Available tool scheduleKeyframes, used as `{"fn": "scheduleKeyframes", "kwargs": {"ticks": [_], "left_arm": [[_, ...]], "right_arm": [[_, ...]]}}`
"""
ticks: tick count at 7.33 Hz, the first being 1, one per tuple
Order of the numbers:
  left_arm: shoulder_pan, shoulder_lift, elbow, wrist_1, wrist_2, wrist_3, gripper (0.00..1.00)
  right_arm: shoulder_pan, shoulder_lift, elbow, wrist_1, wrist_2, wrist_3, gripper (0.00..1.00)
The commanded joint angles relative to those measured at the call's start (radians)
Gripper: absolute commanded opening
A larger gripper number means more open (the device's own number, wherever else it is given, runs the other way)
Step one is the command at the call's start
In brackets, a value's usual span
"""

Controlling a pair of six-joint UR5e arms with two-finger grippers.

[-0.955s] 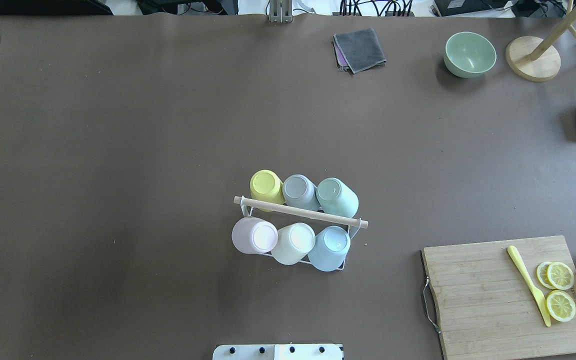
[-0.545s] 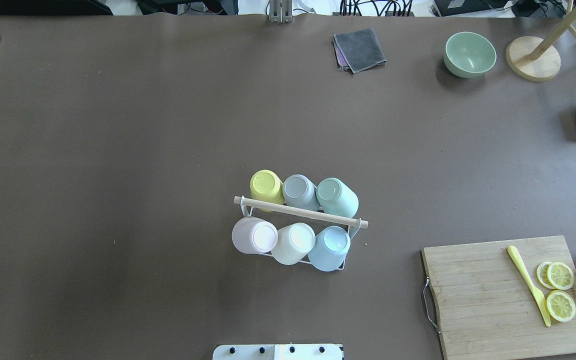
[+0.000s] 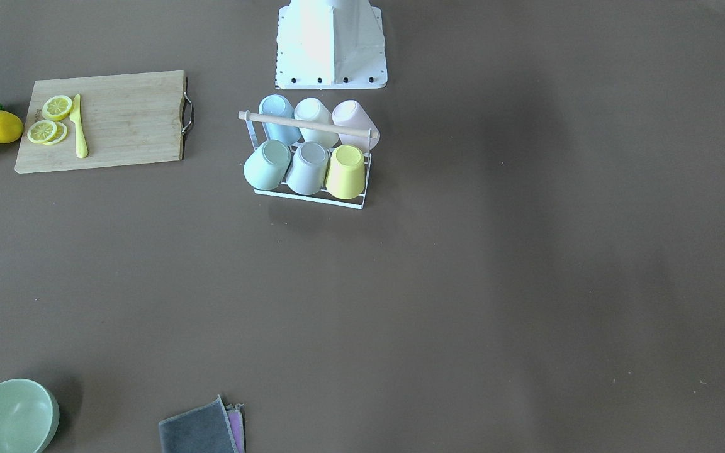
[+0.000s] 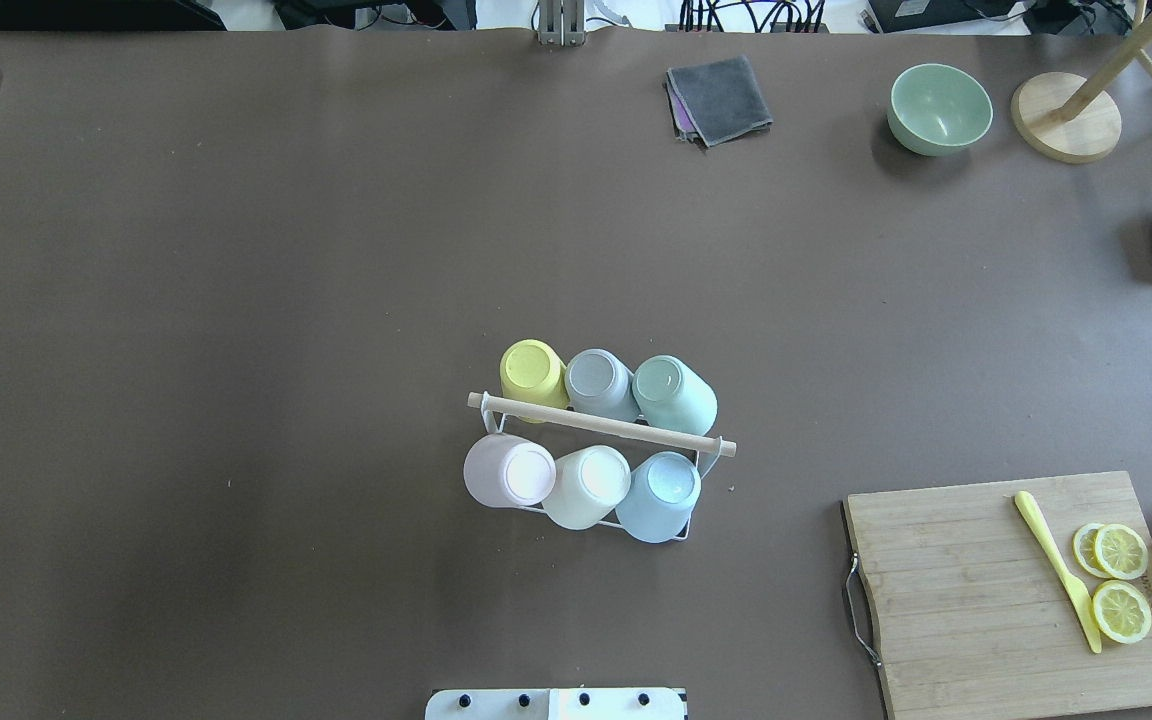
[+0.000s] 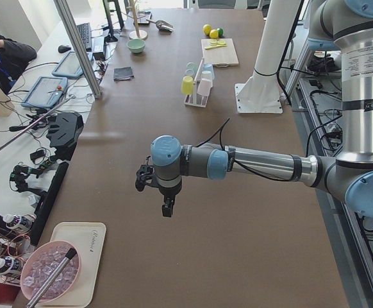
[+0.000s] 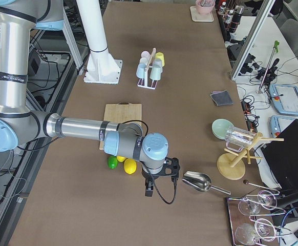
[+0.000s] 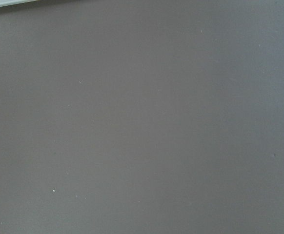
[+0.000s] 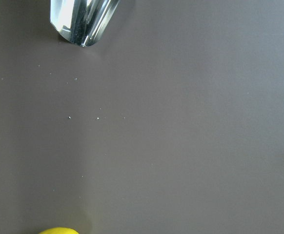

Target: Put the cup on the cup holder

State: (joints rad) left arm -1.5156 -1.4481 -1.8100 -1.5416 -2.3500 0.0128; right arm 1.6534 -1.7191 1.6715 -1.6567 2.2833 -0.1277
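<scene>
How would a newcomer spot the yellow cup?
Centred on the brown table stands a white wire cup holder with a wooden rod on top, carrying six upturned cups. The yellow cup ends the row farther from the robot's base, beside a grey cup; it is the only bright yellow one.

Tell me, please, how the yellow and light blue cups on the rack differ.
The yellow cup sits beyond the rod of the cup holder, at the robot's left end; the light blue cup on the robot's side, at the right end. The yellow cup is vivid, the light blue cup pale. Both rest upside down, tilted.
</scene>
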Motion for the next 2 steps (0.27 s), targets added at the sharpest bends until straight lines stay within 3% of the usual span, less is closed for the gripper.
{"fn": "scheduleKeyframes", "kwargs": {"ticks": [1, 2], "left_arm": [[0.000, 0.000, -0.005, 0.000, 0.000, -0.001, 0.98], [0.000, 0.000, -0.002, 0.000, 0.000, 0.001, 0.98]], "right_arm": [[0.000, 0.001, -0.001, 0.000, 0.013, 0.000, 1.00], [0.000, 0.004, 0.001, 0.002, 0.012, 0.000, 1.00]]}}
